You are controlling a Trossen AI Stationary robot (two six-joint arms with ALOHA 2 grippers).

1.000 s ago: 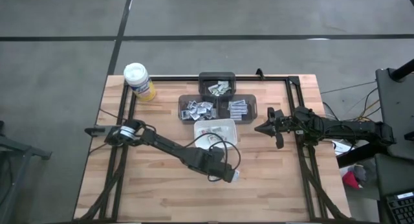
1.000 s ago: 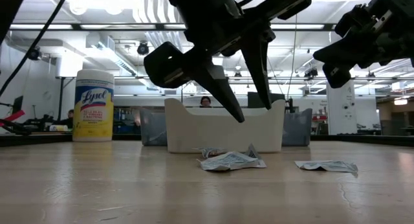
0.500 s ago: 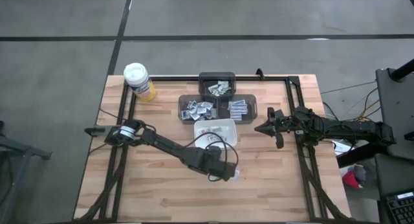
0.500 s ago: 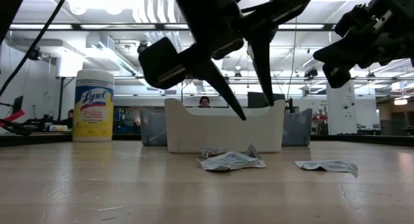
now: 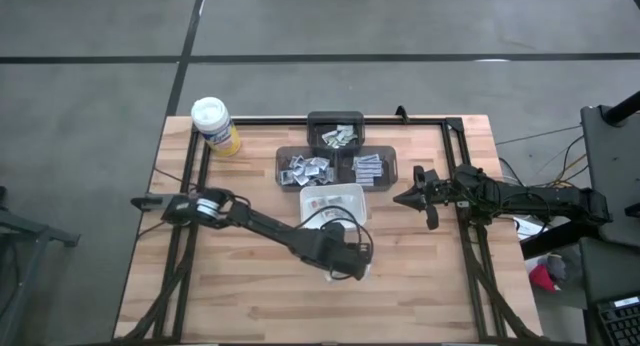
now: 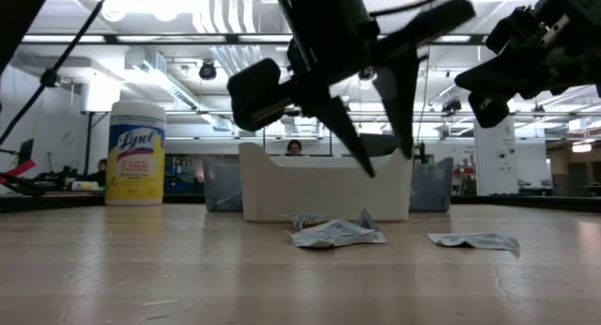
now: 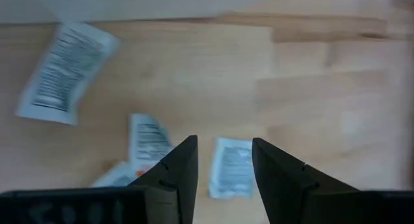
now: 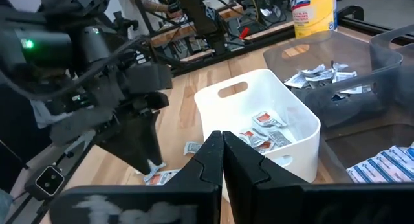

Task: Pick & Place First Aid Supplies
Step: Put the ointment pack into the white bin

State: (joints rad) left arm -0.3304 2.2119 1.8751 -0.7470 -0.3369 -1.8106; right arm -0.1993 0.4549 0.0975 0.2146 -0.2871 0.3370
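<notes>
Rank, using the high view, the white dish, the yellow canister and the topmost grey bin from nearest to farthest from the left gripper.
Measured from the left gripper, open over the front packets:
1. White dish, just behind the gripper, mid-table.
2. Topmost grey bin, behind the dish at the far edge.
3. Yellow canister, at the far left corner.

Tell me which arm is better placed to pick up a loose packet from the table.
The left. Its gripper hangs with open jaws directly above a loose packet on the table, near the white dish. The right gripper waits shut, off to the side.
</notes>
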